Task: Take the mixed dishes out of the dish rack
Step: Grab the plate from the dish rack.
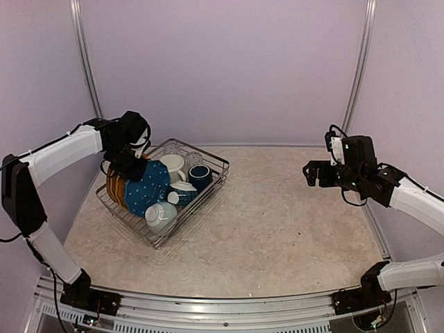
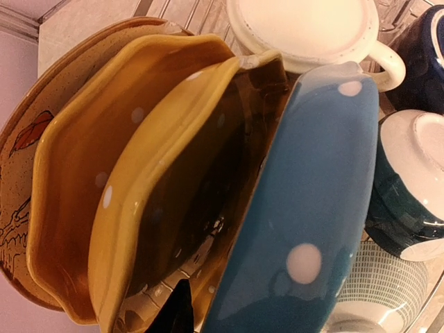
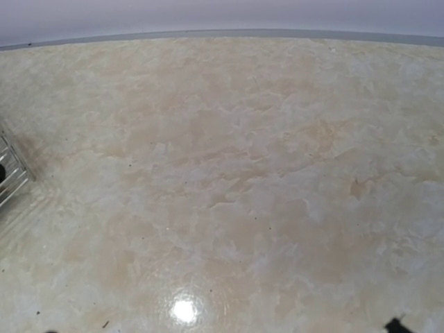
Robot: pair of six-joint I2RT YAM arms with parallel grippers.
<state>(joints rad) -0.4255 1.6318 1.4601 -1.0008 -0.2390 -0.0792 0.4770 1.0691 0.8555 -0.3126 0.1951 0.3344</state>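
The dish rack (image 1: 210,159) stands at the left with all its dishes in it. The blue dotted plate (image 1: 147,186) stands on edge beside two mustard-yellow plates (image 1: 116,189). My left gripper (image 1: 135,165) is down among these plates. In the left wrist view one dark fingertip (image 2: 171,313) sits in the gap between a yellow plate (image 2: 139,208) and the blue plate (image 2: 312,201); the other finger is hidden. The tan bird-patterned plate (image 2: 17,159), cream mug (image 2: 305,28), navy mug (image 2: 423,55) and teal bowl (image 2: 406,187) show around them. My right gripper (image 1: 310,173) hangs open and empty at the right.
Another bowl (image 1: 161,215) lies at the rack's near end. The rack's corner (image 3: 10,173) shows at the left edge of the right wrist view, over the marbled tabletop (image 3: 229,173). Walls enclose the table on three sides.
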